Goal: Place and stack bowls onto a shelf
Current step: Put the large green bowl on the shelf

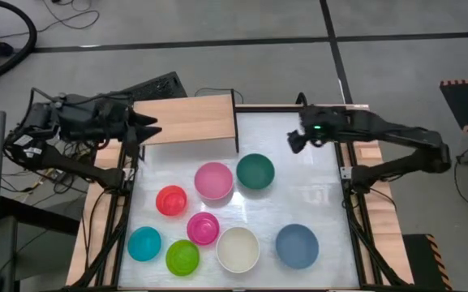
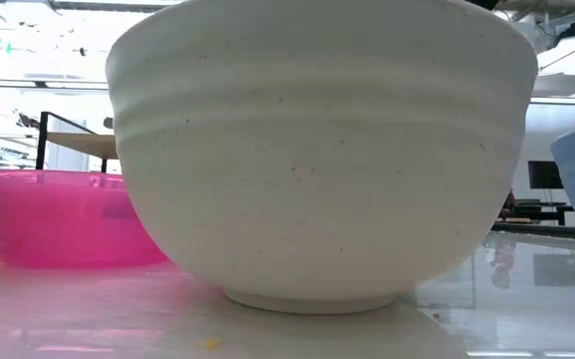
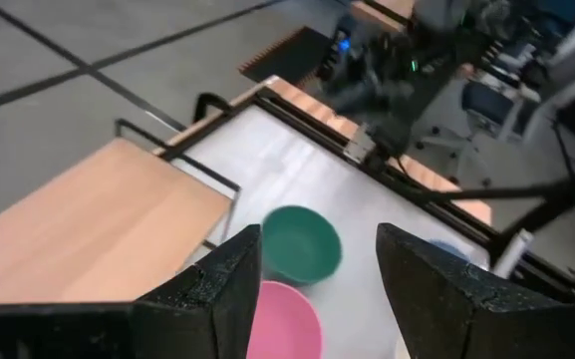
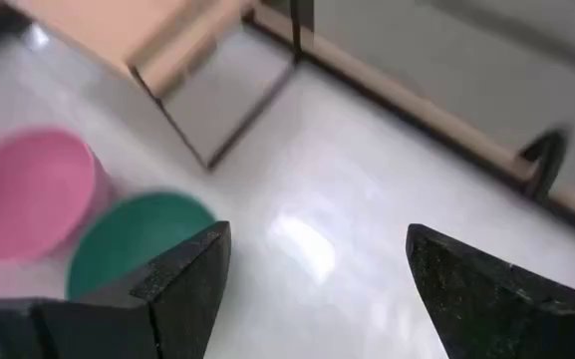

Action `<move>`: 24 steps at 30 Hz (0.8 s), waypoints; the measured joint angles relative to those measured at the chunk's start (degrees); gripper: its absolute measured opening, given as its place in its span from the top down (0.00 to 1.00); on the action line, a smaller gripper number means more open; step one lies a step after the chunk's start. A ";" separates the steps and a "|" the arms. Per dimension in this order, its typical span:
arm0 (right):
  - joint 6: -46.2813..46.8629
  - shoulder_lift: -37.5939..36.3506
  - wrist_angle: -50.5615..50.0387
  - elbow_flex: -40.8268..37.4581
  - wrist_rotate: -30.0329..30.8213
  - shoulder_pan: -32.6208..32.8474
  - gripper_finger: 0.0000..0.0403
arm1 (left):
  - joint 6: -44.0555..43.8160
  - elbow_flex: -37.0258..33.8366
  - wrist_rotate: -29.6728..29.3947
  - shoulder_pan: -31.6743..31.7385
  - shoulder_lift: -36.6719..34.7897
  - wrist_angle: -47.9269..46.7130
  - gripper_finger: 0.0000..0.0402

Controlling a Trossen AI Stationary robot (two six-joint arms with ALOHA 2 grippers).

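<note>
Both pincers, left pincer (image 1: pixel 154 130) and right pincer (image 1: pixel 293 139), open and empty; we should drop squarely over the green bowl (image 1: pixel 255 171) rim, then onto the shelf (image 1: pixel 186 118).

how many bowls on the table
8, none on the shelf: pink, green, red, magenta, cyan, lime, cream, blue-grey.

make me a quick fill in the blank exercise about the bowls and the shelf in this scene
1. The number of bowls resting on the shelf is ____.
2. The pink bowl sits directly beside the dark ____ bowl.
3. In the low view, the bowl filling most of the picture is the ____ one.
4. The left gripper and right gripper both hang with fingers ____ and hold nothing.

Missing words: zero; green; cream-white; open
</note>
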 joint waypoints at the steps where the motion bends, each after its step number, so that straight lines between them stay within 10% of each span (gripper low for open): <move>1: 0.02 1.68 -0.58 -0.01 -1.82 -0.89 0.18 | -0.48 0.19 -0.98 0.00 -0.06 -0.49 0.54; 24: -2.49 29.53 6.27 0.03 -14.77 -1.54 0.21 | -3.25 0.18 -7.44 0.02 -2.63 -6.31 0.54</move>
